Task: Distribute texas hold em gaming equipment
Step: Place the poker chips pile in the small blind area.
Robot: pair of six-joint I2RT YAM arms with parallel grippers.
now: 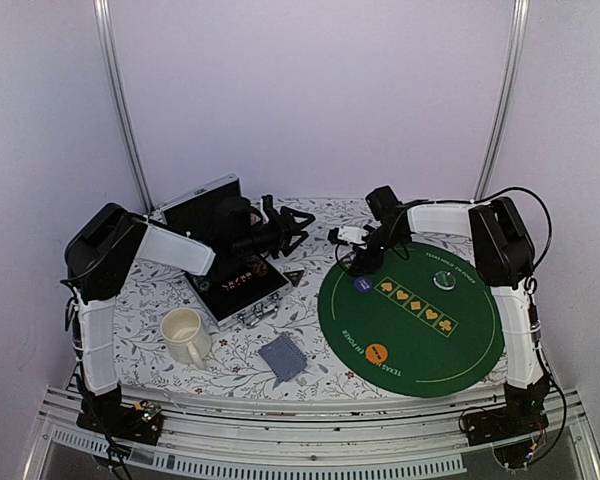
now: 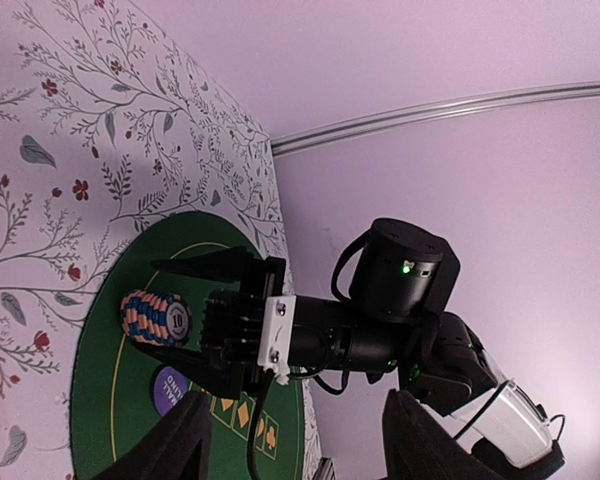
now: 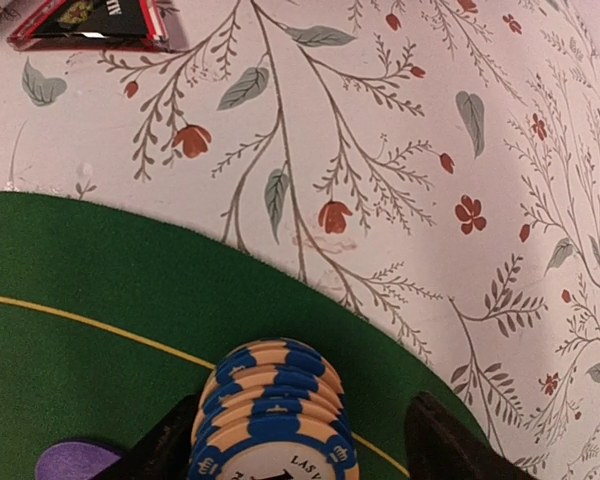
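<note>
Poker chips with orange-and-blue striped edges (image 3: 270,405) stand in one short, ribbed stack on the rim of the round green felt mat (image 1: 460,340), on its thin yellow line. The right gripper (image 2: 166,322) straddles this stack with its jaws parted. In the right wrist view one black finger sits against the chips and the other stands clear, with green felt showing between. The top chip bears dark lettering that is cut off by the frame edge. At least five chip edges can be counted, and the rest are hidden behind them.

Just beside the stack lies one flat purple disc (image 1: 363,285), half out of view for both wrist cameras. One orange disc (image 1: 376,353) lies near the mat's front edge, and one clear disc (image 1: 441,279) lies on the far side. Five orange card-suit symbols run in a row across the felt.

One black-red triangle marker (image 1: 296,277) lies on the floral white tablecloth (image 1: 230,360) off the mat, and its printing is too small to read. One deck of grey-blue-backed playing cards (image 1: 283,357) lies near the front edge, and its number of cards cannot be told.

The left gripper (image 1: 295,228) hangs over the far end of the open black metal-edged case (image 1: 242,285), its jaws moderately apart and holding nothing. The case contents are too dark and small to make out. One glossy cream mug (image 1: 185,333) stands just beside the case.
</note>
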